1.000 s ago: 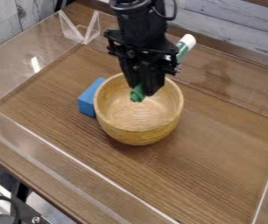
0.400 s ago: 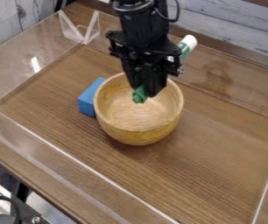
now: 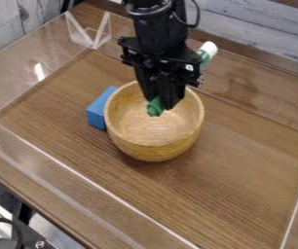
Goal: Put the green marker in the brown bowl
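The brown bowl sits on the wooden table, round and deep with a thick rim. My gripper hangs directly over it, black, shut on the green marker. The marker runs slanted through the fingers: its green lower end dips inside the bowl's opening, and its white-tipped upper end sticks out to the upper right beside the gripper body. Most of the barrel is hidden by the fingers.
A blue block lies against the bowl's left side. Clear plastic walls ring the table on the left and front edges, with a clear stand at the back left.
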`<action>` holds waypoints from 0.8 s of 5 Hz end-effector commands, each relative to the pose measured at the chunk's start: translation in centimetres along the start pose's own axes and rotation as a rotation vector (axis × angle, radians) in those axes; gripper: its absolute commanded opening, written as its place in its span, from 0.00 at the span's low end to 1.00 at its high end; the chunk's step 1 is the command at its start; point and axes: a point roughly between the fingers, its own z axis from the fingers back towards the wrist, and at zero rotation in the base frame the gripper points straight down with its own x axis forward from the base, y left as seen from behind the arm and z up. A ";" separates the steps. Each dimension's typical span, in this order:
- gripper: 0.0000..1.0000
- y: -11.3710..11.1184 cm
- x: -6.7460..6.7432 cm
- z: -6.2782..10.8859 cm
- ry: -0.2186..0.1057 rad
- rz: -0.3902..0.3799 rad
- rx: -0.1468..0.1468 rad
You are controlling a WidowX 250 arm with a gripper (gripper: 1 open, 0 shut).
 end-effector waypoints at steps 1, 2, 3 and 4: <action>0.00 -0.2 0.5 0.7 -0.031 -0.012 0.009; 0.00 -0.2 0.6 0.6 -0.030 -0.008 0.009; 0.00 -0.2 0.6 0.6 -0.030 -0.004 0.010; 0.00 -0.2 0.7 0.6 -0.030 0.000 0.010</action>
